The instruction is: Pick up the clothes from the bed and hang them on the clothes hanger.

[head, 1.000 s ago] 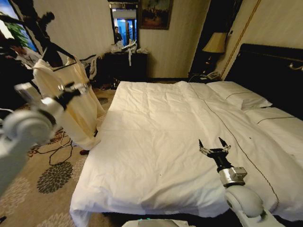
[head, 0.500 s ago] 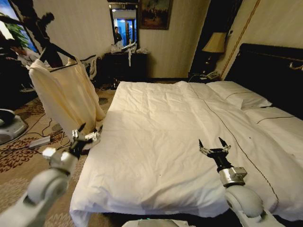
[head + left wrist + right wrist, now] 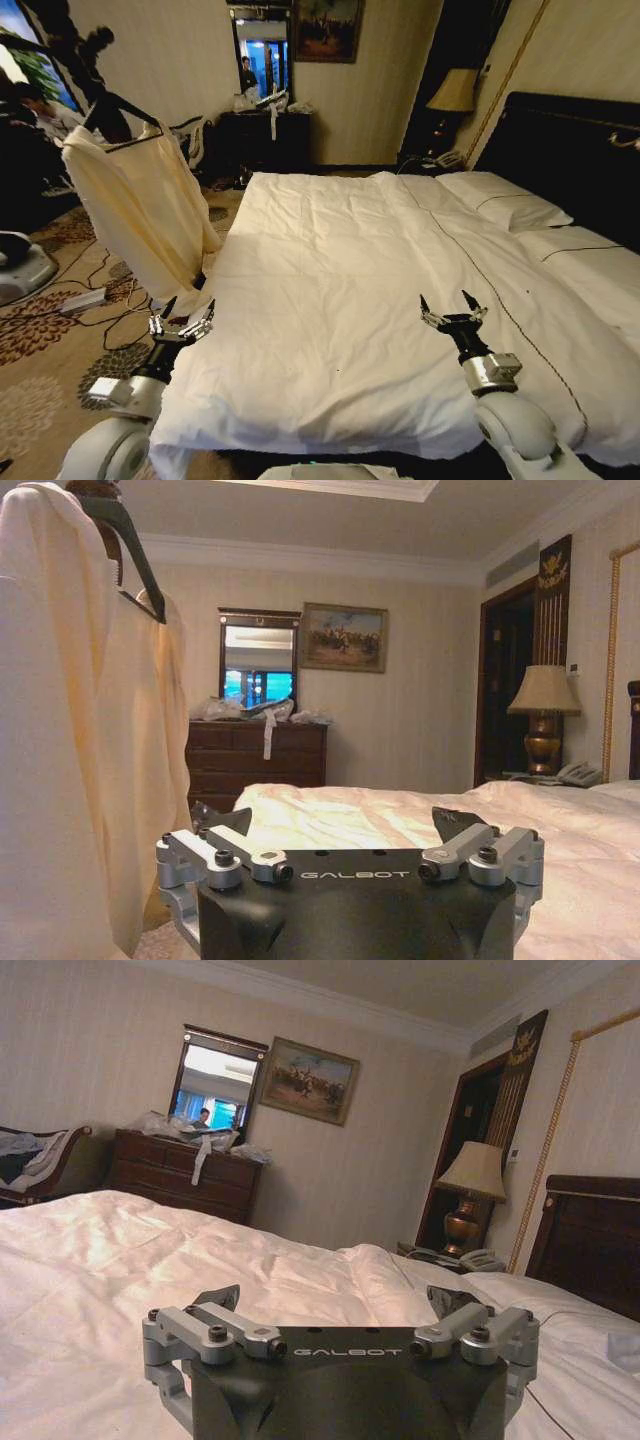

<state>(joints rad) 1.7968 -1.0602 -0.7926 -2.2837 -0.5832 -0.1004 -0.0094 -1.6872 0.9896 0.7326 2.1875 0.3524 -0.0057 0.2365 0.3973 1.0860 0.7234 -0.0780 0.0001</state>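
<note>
1. Cream fabric is seen draped over the black hanger [image 3: 125,115] at the far left: the shirt [image 3: 140,215] hangs from both shoulders, clear of the bed [image 3: 330,300], its hem reaching down towards the carpet [image 3: 50,340]. In the left wrist view the shirt [image 3: 70,730] is seen beside the gripper, with the hanger [image 3: 130,550] at its top.
2. The shirt is judged to be hung already, since nothing yellowish is left on the white duvet.
3. The left gripper [image 3: 181,322] is held low at the bed's near left corner, below and nearer than the shirt, with its fingers spread and nothing between them. It is judged to be placed there so as to stay clear of the hanging cloth.
4. The right gripper [image 3: 452,311] is parked over the near right of the bed, its fingers spread and empty; it appears idle.
5. Against the earlier frames, the left arm is found much lower: a second ago its gripper was up at the shirt's chest, half a second ago by the hem, and now it is near the bed's corner. The shirt, hanger and right gripper are unchanged in place.
</note>
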